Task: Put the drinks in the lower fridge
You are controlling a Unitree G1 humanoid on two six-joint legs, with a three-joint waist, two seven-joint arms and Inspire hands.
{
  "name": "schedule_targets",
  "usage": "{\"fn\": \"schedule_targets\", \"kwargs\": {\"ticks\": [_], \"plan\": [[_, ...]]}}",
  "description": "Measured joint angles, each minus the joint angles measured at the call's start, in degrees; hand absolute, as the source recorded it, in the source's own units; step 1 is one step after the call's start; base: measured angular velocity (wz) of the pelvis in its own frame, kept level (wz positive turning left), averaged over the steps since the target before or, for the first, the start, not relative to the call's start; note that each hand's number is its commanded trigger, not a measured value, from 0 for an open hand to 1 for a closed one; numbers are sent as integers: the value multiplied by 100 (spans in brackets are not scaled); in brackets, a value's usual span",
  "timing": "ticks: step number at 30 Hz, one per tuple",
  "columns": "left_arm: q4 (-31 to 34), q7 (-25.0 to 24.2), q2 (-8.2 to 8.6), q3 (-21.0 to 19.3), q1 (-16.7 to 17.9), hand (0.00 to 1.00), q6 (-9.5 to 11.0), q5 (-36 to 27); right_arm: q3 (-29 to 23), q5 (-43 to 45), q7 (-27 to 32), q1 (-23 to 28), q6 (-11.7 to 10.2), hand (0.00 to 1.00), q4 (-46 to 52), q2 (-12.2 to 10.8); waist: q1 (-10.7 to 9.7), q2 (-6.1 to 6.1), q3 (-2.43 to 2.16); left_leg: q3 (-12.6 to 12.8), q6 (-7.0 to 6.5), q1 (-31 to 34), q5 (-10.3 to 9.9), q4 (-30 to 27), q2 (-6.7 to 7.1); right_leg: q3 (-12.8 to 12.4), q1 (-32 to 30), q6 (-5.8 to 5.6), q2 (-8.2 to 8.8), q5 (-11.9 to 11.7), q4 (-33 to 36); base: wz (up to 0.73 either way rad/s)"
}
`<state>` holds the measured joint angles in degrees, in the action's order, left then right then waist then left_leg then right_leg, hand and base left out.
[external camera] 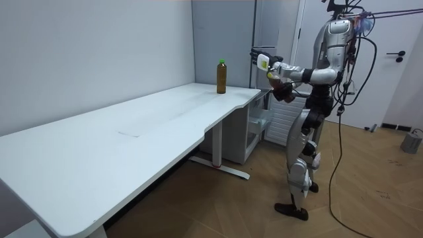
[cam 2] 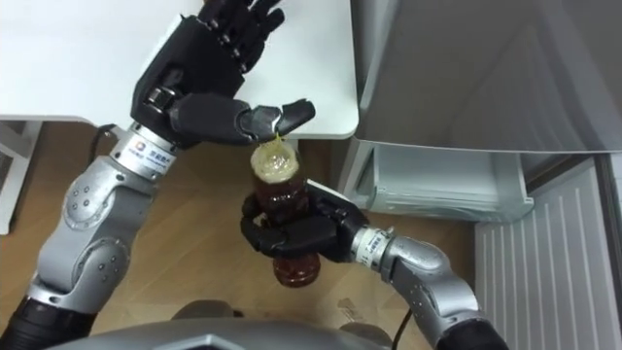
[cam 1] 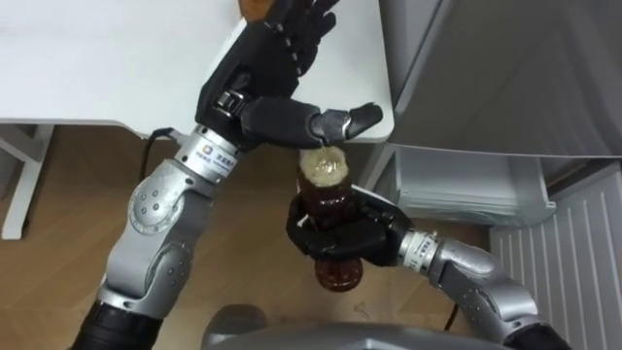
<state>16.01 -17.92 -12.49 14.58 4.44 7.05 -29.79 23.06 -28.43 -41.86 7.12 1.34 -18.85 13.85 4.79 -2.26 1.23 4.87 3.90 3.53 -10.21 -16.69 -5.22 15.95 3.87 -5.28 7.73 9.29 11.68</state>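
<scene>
Brown-filled bottle, right robot hand wrapped round it

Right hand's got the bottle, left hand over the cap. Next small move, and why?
Probably carry the bottle right, toward the open lower fridge: the right hand is curled round it, the left hand is open above its cap, not holding.

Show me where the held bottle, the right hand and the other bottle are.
held bottle (cam 1: 339, 275), left eye view, its lower end below the fingers
right hand (cam 1: 342, 233), left eye view, fingers curled round the bottle
other bottle (external camera: 222, 78), room view, its brown body
</scene>
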Motion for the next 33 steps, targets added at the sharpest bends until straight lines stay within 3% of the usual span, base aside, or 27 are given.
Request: {"fn": "schedule_targets", "kwargs": {"ticks": [5,12,22,24,26,29,33], "plan": [[305,-1,37,-41,0,0,188,-5,-2,129,-142,81,0,100,2,8,19,114,-68,-9,0,-15,2,-4,-1,-2,14,0,0,0,14,0],[804,39,40,-368,0,0,230,-2,-121,149,-316,95,0,100,37,47,21,87,-52,-11,-4,-14,-1,-54,-3,-5,12,-3,11,2,80,0],[1232,388,127,-1279,7,0,714,-1,-546,379,-439,582,-4,100,464,-29,100,40,-46,-11,1,-236,4,51,3,-16,223,-40,-7,31,-57,0],[1308,446,127,-1401,14,0,789,1,-626,413,-477,738,-4,100,553,-32,195,37,-50,-8,9,-301,10,102,4,-26,273,-28,-16,23,-109,0],[1347,662,138,-1586,34,0,965,6,-695,416,-478,860,-9,100,572,-31,268,57,-41,-9,13,-401,12,129,5,-26,358,-25,-21,21,-120,0],[1373,854,182,-1862,33,0,1085,67,-849,479,-477,954,-45,100,574,-51,349,100,-16,-12,17,-472,12,153,5,-11,432,-25,-24,22,-137,0],[1375,1226,273,-2270,51,0,1178,295,-1013,664,-475,1022,-82,100,588,-45,467,141,-24,-11,22,-515,15,198,4,-9,447,-23,-26,20,-138,0]]}}
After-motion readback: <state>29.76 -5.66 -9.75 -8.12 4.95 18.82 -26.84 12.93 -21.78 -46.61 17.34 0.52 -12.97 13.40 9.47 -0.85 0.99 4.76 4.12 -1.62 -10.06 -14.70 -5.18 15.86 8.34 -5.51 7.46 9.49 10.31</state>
